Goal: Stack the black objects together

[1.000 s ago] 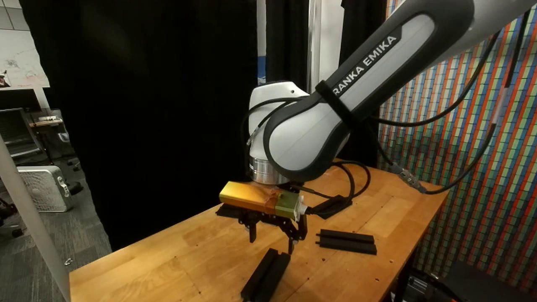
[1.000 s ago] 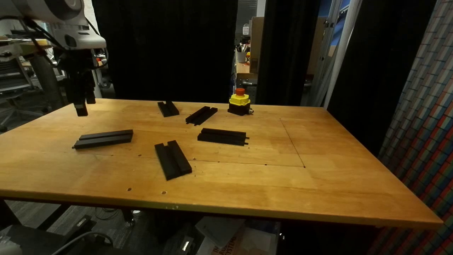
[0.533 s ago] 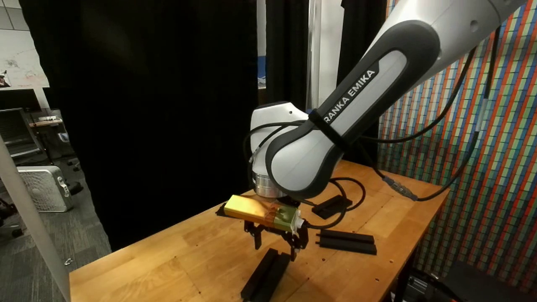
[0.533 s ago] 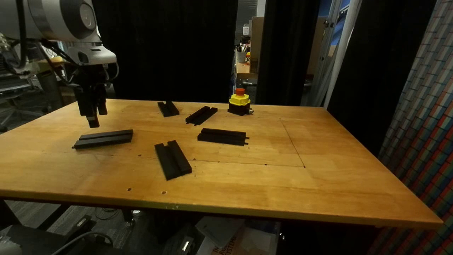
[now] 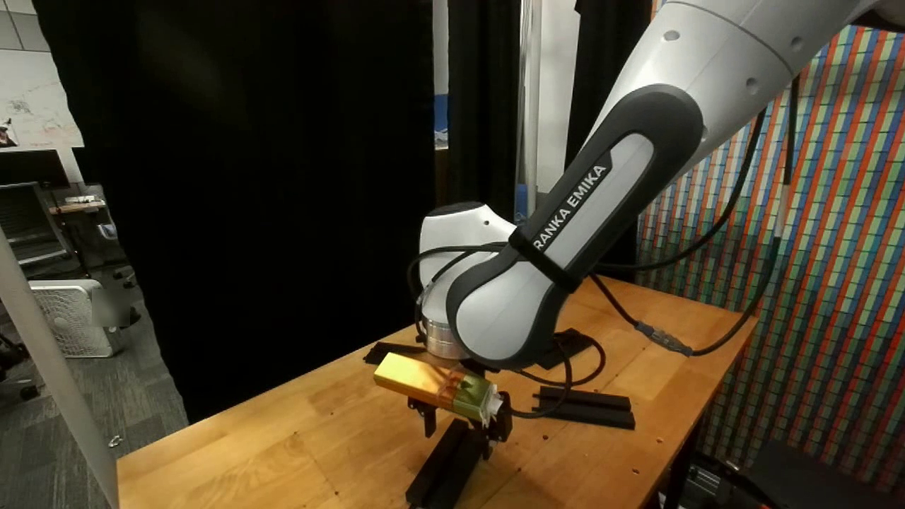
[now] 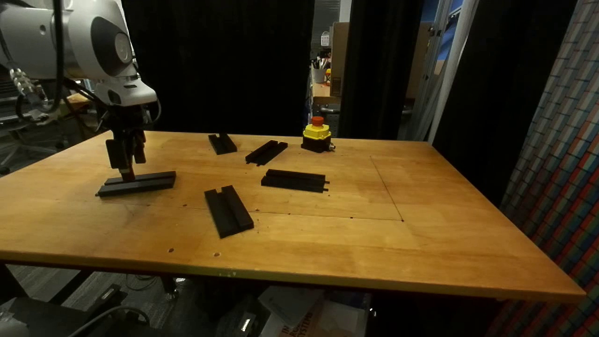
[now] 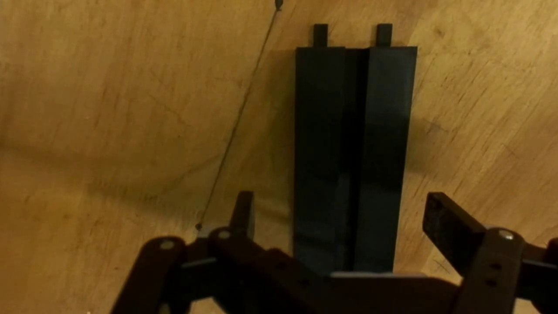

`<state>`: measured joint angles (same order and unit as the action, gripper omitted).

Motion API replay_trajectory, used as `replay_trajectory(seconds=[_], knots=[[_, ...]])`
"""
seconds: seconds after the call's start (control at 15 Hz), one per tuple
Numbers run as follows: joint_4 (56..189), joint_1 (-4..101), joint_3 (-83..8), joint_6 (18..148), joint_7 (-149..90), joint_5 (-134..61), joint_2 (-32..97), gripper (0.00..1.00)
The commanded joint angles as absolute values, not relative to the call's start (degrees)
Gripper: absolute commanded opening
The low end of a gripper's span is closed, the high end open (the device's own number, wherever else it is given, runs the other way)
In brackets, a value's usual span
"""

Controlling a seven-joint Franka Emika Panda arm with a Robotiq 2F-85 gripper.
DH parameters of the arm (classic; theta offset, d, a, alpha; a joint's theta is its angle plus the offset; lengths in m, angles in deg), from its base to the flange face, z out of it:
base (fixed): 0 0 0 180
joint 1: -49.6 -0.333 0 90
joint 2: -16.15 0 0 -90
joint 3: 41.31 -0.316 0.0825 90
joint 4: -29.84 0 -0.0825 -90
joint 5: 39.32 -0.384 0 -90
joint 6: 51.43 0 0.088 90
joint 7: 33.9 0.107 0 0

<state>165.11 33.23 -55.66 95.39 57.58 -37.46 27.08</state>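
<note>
Claw (image 7: 338, 203) stood wide and empty over a black bar (image 7: 338, 150), fingers (image 7: 449, 229) to either side. Four other bars (image 6: 229, 211) lay apart from that bar, none stacked. Step looked like first pick; next probably called for lowering, then closing across it.

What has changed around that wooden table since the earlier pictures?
The white-and-black robot arm and its black two-fingered gripper came down, fingers apart, over a flat, grooved black bar. Nothing was grabbed or let go. That bar, the other four black bars and the yellow-and-black box with a red button stayed put.
</note>
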Motion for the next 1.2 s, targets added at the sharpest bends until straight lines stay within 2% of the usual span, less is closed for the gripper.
replay_trajectory(seconds=[0.0,0.93,1.0,1.07,1.13], knots=[[163.7,31.2,-53.8,98.6,58.9,-35.8,29.2,1.00],[162.0,28.8,-52.0,102.4,57.2,-36.9,34.4,1.00],[161.8,28.7,-52.0,102.3,57.3,-37.0,34.5,0.75],[161.7,28.5,-51.8,102.1,57.3,-36.8,34.5,0.74],[161.5,28.3,-51.7,101.9,57.2,-36.9,34.3,0.68]])
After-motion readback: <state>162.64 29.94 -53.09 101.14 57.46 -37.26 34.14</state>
